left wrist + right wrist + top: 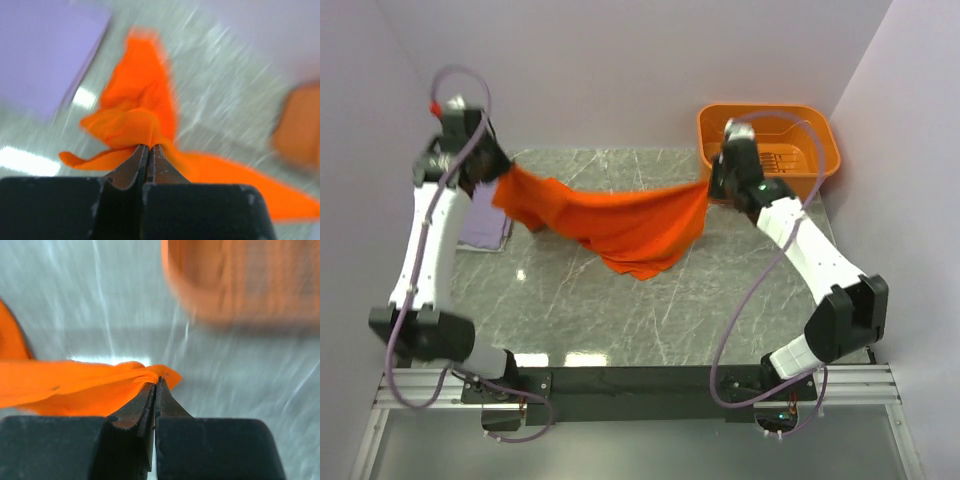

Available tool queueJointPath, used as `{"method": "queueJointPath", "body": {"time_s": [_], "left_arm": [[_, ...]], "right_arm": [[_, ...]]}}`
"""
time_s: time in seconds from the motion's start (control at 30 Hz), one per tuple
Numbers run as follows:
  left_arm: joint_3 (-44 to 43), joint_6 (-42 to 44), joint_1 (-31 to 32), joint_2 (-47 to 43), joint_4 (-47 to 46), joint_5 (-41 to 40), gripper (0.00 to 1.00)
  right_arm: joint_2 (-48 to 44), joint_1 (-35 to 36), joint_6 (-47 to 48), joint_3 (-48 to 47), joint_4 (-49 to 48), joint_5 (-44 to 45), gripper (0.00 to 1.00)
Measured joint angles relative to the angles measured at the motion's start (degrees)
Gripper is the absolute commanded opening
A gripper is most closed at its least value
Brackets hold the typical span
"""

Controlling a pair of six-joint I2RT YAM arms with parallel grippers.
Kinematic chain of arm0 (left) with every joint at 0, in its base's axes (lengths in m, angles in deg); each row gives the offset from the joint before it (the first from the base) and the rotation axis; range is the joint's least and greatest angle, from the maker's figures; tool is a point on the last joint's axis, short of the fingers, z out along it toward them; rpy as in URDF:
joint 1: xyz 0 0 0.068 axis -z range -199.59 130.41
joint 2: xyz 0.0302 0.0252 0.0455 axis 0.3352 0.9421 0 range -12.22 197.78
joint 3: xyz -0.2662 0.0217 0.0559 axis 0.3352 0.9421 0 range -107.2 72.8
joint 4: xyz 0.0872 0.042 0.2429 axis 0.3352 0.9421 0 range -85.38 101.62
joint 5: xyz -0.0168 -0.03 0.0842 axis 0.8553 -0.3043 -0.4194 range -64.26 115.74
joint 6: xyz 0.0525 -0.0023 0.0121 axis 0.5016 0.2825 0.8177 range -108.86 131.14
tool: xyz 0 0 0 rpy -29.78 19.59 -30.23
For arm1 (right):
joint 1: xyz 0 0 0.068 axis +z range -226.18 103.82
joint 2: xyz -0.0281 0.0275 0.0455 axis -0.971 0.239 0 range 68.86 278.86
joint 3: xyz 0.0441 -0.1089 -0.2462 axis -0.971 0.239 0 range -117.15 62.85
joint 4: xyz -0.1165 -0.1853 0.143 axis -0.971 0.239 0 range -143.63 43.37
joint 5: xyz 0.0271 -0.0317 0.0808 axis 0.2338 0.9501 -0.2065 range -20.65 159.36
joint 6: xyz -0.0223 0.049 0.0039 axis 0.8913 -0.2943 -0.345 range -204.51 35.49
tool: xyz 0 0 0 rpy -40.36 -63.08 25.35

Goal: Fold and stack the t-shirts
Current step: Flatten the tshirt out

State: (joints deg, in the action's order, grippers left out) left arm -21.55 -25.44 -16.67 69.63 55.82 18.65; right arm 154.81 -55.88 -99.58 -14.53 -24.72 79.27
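The orange t-shirt [620, 220] hangs stretched between both grippers above the marble table, its middle sagging toward the tabletop. My left gripper [498, 172] is shut on its left end, seen in the left wrist view [149, 146] with orange cloth [140, 110] bunched at the tips. My right gripper [712, 182] is shut on its right end, seen in the right wrist view [157, 381] with cloth [65, 382] trailing left. The lavender t-shirt [486, 228] lies folded flat at the table's left, partly under my left arm; it also shows in the left wrist view [45, 50].
An orange plastic basket [770, 120] stands at the back right corner, just behind my right gripper; it also shows blurred in the right wrist view [240, 280]. The marble table [620, 320] is bounded by walls at left, back and right.
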Motion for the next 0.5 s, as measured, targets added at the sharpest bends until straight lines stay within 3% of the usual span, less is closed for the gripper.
{"method": "queueJointPath", "body": {"time_s": [0.13, 0.17, 0.33, 0.5], "left_arm": [[-29.64, 0.50, -3.91, 14.80, 0.85, 4.17, 0.01], [-32.96, 0.33, -5.05, 16.37, -1.42, 5.49, 0.01], [-29.57, -2.19, -12.37, 11.61, -7.34, 13.86, 0.01], [-20.59, -1.99, -14.67, 0.33, -11.08, 17.84, 0.01]], "right_arm": [[-0.28, -1.14, 3.91, -14.80, -1.18, 4.11, 0.00], [-0.28, -1.49, 5.07, -18.25, -1.64, 5.05, 0.00], [-2.03, -2.27, 10.49, -26.62, -6.34, 7.63, 0.00], [-11.21, -2.14, 14.16, -19.23, -10.64, 7.13, 0.00]]}}
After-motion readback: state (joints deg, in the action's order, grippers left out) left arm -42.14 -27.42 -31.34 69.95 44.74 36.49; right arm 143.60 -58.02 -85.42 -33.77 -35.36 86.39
